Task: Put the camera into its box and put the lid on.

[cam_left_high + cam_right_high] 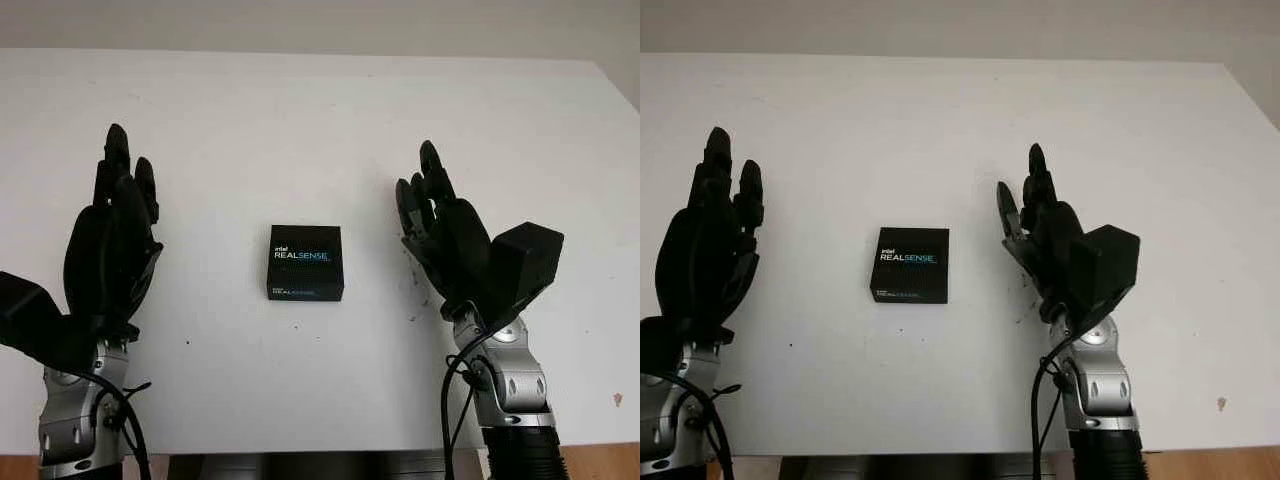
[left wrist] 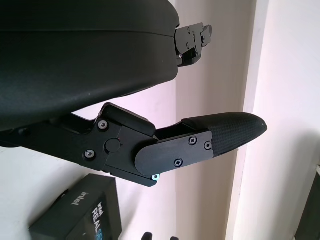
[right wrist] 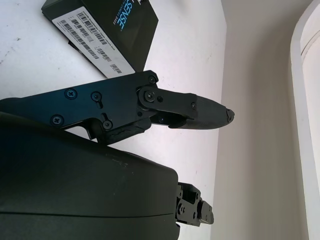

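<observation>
A Unitree G1 humanoid faces a white table (image 1: pixel 320 110) with both hands raised, the black RealSense box (image 1: pixel 305 262) lying lid-on at the middle of the near half. To the left of the box and well apart from it, the left hand (image 1: pixel 110 245) is held above the tabletop, open and holding nothing, its fingers pointing away from the robot. The box itself sits flat and square to the robot, its printed top face up and its lid seated, with no loose camera to be seen on the table beside it (whether the camera is already inside cannot be told from the outside). To the right of the box, also clear of it, the right hand (image 1: pixel 455 245) is likewise open and empty, palm turned toward the box; its wrist view shows the box's barcode label (image 3: pixel 87 42) on the side facing it. Judged from this layout, the box looks closed and neither hand is engaged. If the lid must still come off, the sound approach would be to bring both hands in toward the box together, one pinning the base by its side walls while the other lifts the lid straight up, so the light box does not skid on the smooth surface.
</observation>
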